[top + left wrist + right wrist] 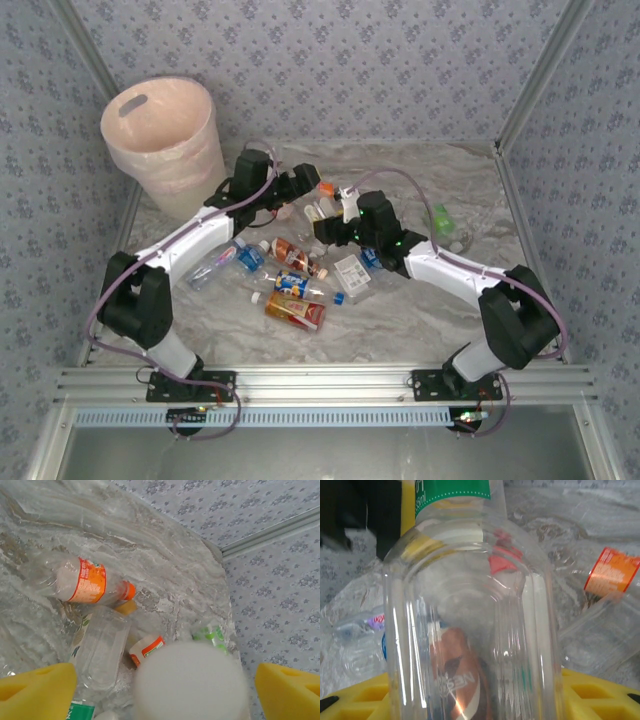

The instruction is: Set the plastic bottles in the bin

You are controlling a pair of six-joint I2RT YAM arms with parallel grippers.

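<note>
Two states: left gripper (162, 690) wide apart astride white cap (192, 677), right gripper (475, 702) clamping green-labelled bottle (470, 605).

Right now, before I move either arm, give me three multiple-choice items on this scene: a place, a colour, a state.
1. Where does the bin stand? A) far left B) far right C) between the arm bases
2. What colour is the cap on the orange-labelled bottle? A) blue B) green C) orange
3. How is the left gripper? A) shut on a bottle B) open around a white cap C) shut, empty
Key: 1 A, the top view shows it far left; 2 C, its cap is orange beside the label; 3 B, yellow pads stand apart either side of the cap.
</note>
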